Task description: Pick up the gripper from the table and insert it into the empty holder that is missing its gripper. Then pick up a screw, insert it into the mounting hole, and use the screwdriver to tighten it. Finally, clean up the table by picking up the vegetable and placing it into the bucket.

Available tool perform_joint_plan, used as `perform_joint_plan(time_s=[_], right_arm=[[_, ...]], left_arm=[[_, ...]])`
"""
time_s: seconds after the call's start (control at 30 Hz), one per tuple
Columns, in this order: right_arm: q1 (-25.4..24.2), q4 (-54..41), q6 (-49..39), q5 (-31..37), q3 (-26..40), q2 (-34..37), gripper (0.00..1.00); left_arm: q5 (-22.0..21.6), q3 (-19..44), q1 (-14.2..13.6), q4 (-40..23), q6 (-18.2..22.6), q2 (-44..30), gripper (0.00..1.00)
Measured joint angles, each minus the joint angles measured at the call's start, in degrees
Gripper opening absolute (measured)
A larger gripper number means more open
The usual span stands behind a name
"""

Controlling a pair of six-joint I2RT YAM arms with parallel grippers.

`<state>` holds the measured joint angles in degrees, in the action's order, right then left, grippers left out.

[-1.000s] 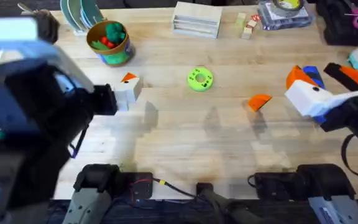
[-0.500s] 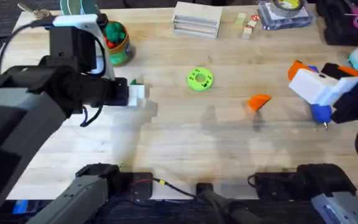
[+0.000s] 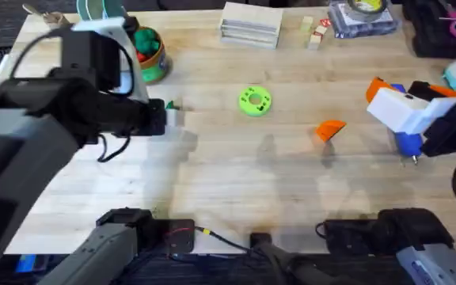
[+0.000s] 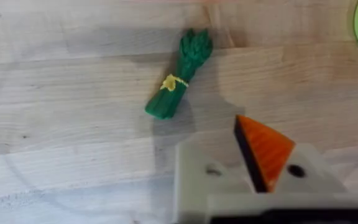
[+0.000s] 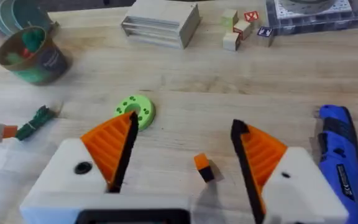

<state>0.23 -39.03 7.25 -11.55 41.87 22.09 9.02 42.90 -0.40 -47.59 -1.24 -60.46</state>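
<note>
The vegetable (image 3: pixel 172 105), a small green bundle with a yellow tie (image 4: pixel 176 81), lies flat on the wood just beyond my left gripper (image 3: pixel 161 119), which looks shut and empty; one orange finger (image 4: pixel 263 152) shows. The yellow-rimmed bucket (image 3: pixel 145 55) stands behind it with toy food inside. My right gripper (image 5: pixel 184 124) hovers open at the right (image 3: pixel 410 89), nothing between its fingers. The blue screwdriver (image 5: pixel 337 155) sits just outside its right finger (image 3: pixel 408 142). A small orange wedge (image 3: pixel 331 129) lies mid-table; I cannot tell if it is the loose gripper. The empty holder is my left gripper's bare white finger mount; the screw is out of view.
A lime-green disc (image 3: pixel 254 100) sits at the table's centre. Along the far edge are plates (image 3: pixel 101 16), a wooden block stack (image 3: pixel 250 24), small cubes (image 3: pixel 315 33) and a clear box with tape (image 3: pixel 362 17). Bare wood stretches along the near half.
The left arm was already over the vegetable a moment ago and has barely moved since. The right gripper shifted a little right and back, then held still.
</note>
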Motion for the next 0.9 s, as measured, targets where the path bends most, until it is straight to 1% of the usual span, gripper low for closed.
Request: perform_joint_plan(time_s=[0.07, 0.1, 0.13, 0.2, 0.23, 0.27, 0.3, 0.33, 0.43, 0.47, 0.53, 0.57, 0.6, 0.63, 0.77, 0.9], right_arm=[[0.0, -0.01, 0.02, -0.09, 0.0, 0.0, 0.95], [0.0, 0.0, 0.04, -0.11, 0.0, 0.0, 0.951], [0.0, 0.0, 0.04, -0.11, 0.0, 0.0, 0.95], [0.0, 0.0, 0.04, -0.11, 0.0, 0.0, 0.95], [0.0, 0.0, 0.04, -0.11, 0.0, 0.0, 0.95], [0.0, 0.0, 0.04, -0.1, 0.0, 0.0, 0.95], [0.0, 0.0, 0.04, -0.11, 0.0, 0.0, 0.95], [0.0, 0.0, 0.04, -0.11, 0.0, 0.0, 0.95], [0.0, 0.0, 0.04, -0.11, 0.0, 0.0, 0.95], [0.0, 0.0, 0.04, -0.11, 0.0, 0.0, 0.95], [0.0, 0.0, 0.04, -0.11, 0.0, 0.0, 0.95], [0.0, 0.0, 0.04, -0.11, 0.0, 0.0, 0.95], [0.0, -0.02, 0.04, -0.11, 0.0, 0.0, 0.949], [0.0, -0.01, 0.04, -0.11, 0.0, 0.0, 0.949], [0.0, 0.0, 0.04, -0.11, 0.0, 0.0, 0.95], [0.0, -0.02, 0.04, -0.11, 0.0, 0.0, 0.95]], left_arm=[[0.05, 2.01, 0.0, -2.17, -0.06, 2.49, 0.82], [0.16, 2.94, 0.0, -2.77, -0.24, 3.75, 0.943], [0.39, 3.93, 0.0, -3.23, -0.28, 5.32, 0.98], [0.72, 5.34, 0.0, -3.69, -0.28, 8.36, 0.987], [0.94, 5.9, 0.0, -3.86, -0.34, 10.07, 0.937], [1.22, 6.38, 0.0, -3.98, -0.38, 11.87, 0.847], [1.56, 6.88, 0.0, -4.13, -0.33, 13.8, 0.673], [1.78, 7.22, 0.0, -4.11, -0.33, 15.37, 0.532], [2.61, 8.29, 0.0, -4.29, -0.28, 20.89, 0.066], [2.86, 8.52, 0.0, -4.31, 0.04, 22.67, 0.135], [3.34, 8.8, 0.0, -4.35, -0.06, 26.6, 0.448], [3.8, 8.91, 0.0, -4.35, -0.11, 31.7, 0.915], [4.45, 8.91, 0.0, -4.38, -0.25, 33.15, 0.973], [5.16, 8.91, 0.0, -4.43, -0.3, 34.31, 0.987], [9.05, 8.91, 0.0, -4.48, -0.3, 37.01, 0.993], [13.73, 8.94, 0.0, -4.57, -0.3, 37.28, 0.993]])
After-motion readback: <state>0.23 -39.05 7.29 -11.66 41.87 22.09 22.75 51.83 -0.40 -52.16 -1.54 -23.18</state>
